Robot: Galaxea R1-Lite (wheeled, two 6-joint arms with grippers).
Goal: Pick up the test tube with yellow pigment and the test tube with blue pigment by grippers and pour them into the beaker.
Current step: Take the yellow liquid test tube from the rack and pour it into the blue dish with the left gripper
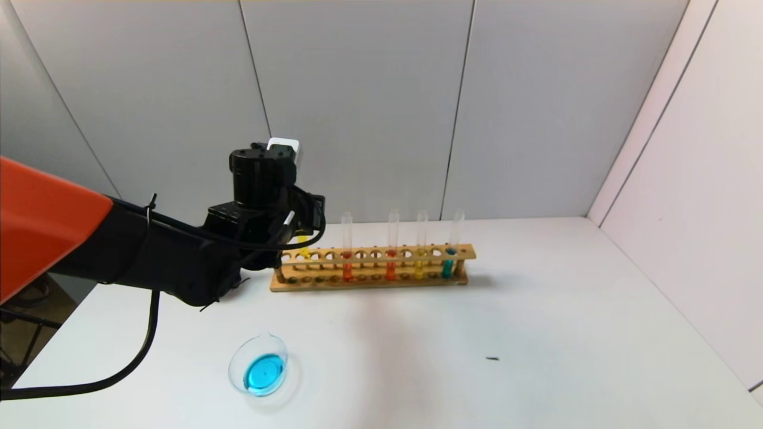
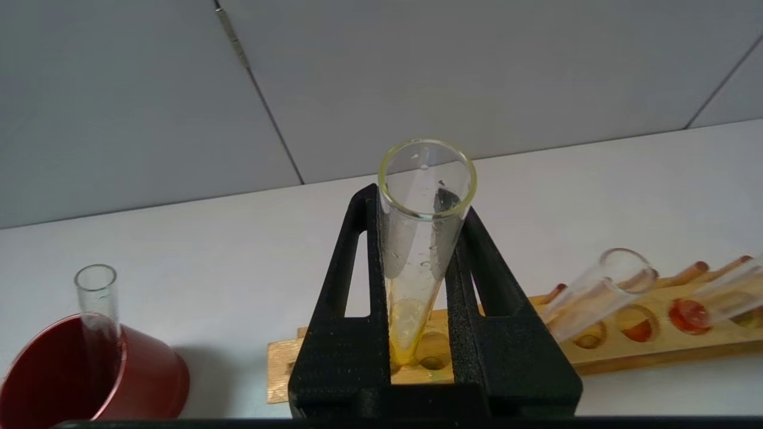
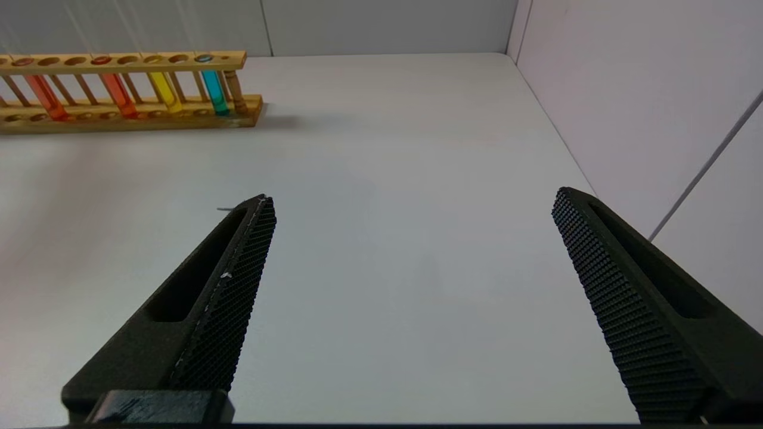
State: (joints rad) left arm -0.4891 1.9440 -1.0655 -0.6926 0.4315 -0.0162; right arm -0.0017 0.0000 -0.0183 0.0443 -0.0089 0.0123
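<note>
My left gripper (image 2: 417,202) is shut on the test tube with yellow pigment (image 2: 417,268), which holds a little yellow liquid at its base. The tube stands upright at the left end of the wooden rack (image 1: 372,280); I cannot tell whether its base sits in a hole. In the head view the left wrist (image 1: 262,179) hides the fingers. The beaker (image 1: 258,364) sits on the table in front and holds blue liquid. A tube with bright blue liquid shows. My right gripper (image 3: 414,196) is open and empty above bare table.
The rack holds two orange-red tubes (image 1: 347,268), a second yellow tube (image 1: 419,265) and a bright blue tube (image 1: 447,265). A dark-red cup (image 2: 143,381) with a clear tube (image 2: 95,286) in it stands beside the rack's end. Walls close the back and right.
</note>
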